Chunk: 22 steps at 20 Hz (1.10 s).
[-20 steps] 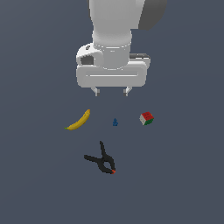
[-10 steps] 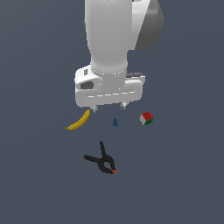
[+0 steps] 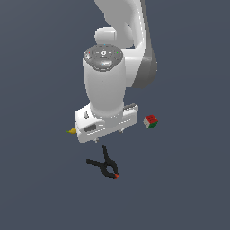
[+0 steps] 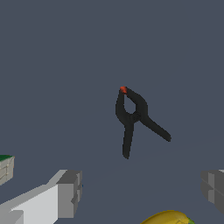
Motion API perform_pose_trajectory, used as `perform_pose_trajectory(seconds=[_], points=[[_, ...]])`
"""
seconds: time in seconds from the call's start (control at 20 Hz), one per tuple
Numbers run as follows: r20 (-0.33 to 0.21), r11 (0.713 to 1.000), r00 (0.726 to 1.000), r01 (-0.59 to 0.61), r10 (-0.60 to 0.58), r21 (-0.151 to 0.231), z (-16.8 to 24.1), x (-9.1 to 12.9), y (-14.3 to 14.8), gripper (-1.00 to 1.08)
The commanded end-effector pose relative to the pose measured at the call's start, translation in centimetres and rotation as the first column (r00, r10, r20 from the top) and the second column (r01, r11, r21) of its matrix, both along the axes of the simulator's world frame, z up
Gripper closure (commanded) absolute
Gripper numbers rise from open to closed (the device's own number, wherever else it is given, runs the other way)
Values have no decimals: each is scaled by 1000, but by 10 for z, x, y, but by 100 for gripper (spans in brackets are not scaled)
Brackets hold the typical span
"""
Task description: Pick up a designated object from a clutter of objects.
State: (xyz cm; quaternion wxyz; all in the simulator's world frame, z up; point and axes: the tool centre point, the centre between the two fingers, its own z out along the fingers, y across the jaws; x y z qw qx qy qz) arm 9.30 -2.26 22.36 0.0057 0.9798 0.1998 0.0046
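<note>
The black spring clamp (image 3: 105, 165) lies flat on the dark floor with its two handles splayed and its red-orange tip (image 3: 117, 176) pointing away from the arm. My gripper (image 3: 109, 136) hangs just behind and above it, open and empty. In the wrist view the clamp (image 4: 133, 116) lies ahead of the gripper (image 4: 140, 188), whose two grey fingers (image 4: 68, 192) stand wide apart. The arm hides most of the yellow banana (image 3: 72, 130). The red-white-green cube (image 3: 151, 121) sits on the exterior view's right. The tiny blue piece is hidden.
In the wrist view, the banana's end (image 4: 168, 217) shows between the fingers and the cube's corner (image 4: 5, 168) sits at the picture's edge. The dark floor (image 3: 188, 188) surrounds the items.
The arm has moved toward the clamp and lower, and now covers the blue piece and most of the banana. The clamp, cube and banana have not moved.
</note>
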Motion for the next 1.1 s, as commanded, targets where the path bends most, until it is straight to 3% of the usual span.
perform_pose_trajectory(seconds=[0.0, 0.55, 1.05], points=[[-2, 998, 998, -62, 62, 0, -23, 11, -4, -92], [-10, 957, 957, -288, 289, 6, -116, 39, -18, -92], [-11, 929, 929, -370, 370, 9, -153, 45, -23, -92]])
